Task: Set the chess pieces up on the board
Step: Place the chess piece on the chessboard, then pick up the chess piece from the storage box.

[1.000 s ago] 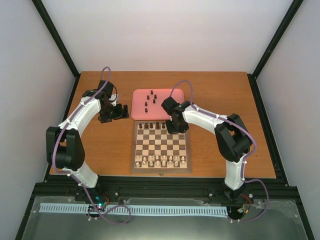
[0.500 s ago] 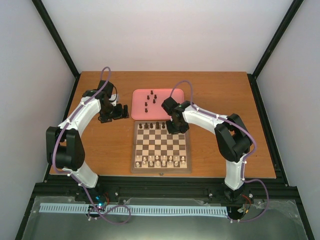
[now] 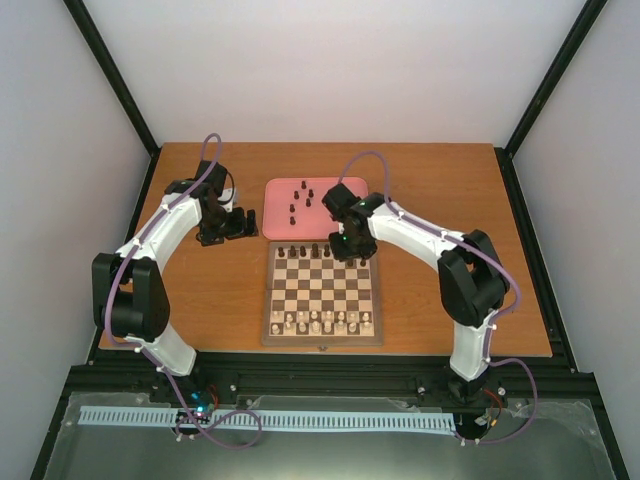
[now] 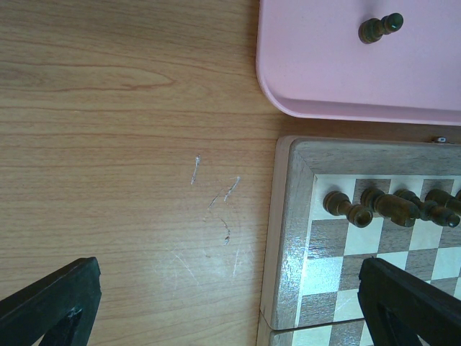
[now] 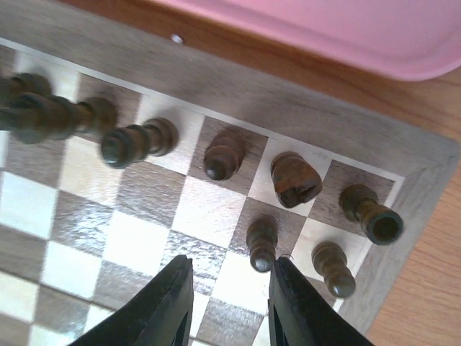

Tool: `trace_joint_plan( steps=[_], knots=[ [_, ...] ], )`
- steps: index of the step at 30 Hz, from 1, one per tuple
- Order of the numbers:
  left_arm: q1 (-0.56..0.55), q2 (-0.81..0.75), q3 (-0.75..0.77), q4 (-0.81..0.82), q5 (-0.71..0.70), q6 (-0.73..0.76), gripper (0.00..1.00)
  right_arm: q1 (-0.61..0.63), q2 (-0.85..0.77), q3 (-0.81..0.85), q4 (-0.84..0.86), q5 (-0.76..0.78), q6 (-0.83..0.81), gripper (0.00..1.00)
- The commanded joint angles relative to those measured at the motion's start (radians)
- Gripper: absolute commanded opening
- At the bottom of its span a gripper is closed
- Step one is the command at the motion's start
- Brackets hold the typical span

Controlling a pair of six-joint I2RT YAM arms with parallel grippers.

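The board [image 3: 322, 341] lies mid-table. Dark chess pieces [image 3: 306, 251] line its far edge, and several more [image 3: 299, 201] stand on the pink tray [image 3: 279, 190]. My right gripper [image 3: 346, 248] hovers over the board's far right corner. In the right wrist view it [image 5: 229, 288] is open with nothing between its fingers. A dark pawn [image 5: 261, 244] stands free just ahead of the right fingertip, beside another pawn [image 5: 333, 268], a knight [image 5: 295, 179] and a rook [image 5: 371, 214]. My left gripper [image 3: 232, 222] is wide open over bare table, left of the board [image 4: 288, 238].
Pale cream pieces [image 3: 320, 320] fill the board's two near rows. In the left wrist view a lone dark pawn [image 4: 379, 27] stands on the tray [image 4: 338, 79], and dark pieces [image 4: 382, 205] stand along the board's far left row. Bare wooden table [image 3: 440, 200] surrounds both.
My right gripper has opened and let go of the dark pawn, which now stands on the board. The gripper has drifted slightly toward the tray. The left arm has not moved.
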Motion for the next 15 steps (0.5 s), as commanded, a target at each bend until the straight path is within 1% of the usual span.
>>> trace_joint_plan(
  steps=[1,4,7,10,15],
  knots=[
    [0.002,0.006,0.016,0.001,0.0,0.015,1.0,0.0,-0.086,0.072,-0.076,-0.012,-0.012,0.31],
    [0.002,0.004,0.018,0.0,-0.001,0.016,1.0,0.0,-0.106,0.126,-0.113,0.003,-0.012,0.32],
    [0.002,0.003,0.021,-0.003,0.0,0.016,1.0,-0.003,-0.068,0.237,-0.137,0.007,-0.025,0.44],
    [0.002,-0.001,0.025,-0.004,0.001,0.017,1.0,-0.009,0.017,0.361,-0.142,0.004,-0.041,0.57],
    [0.003,-0.01,0.034,-0.008,0.005,0.014,1.0,-0.043,0.209,0.59,-0.138,-0.021,-0.06,0.58]
  ],
)
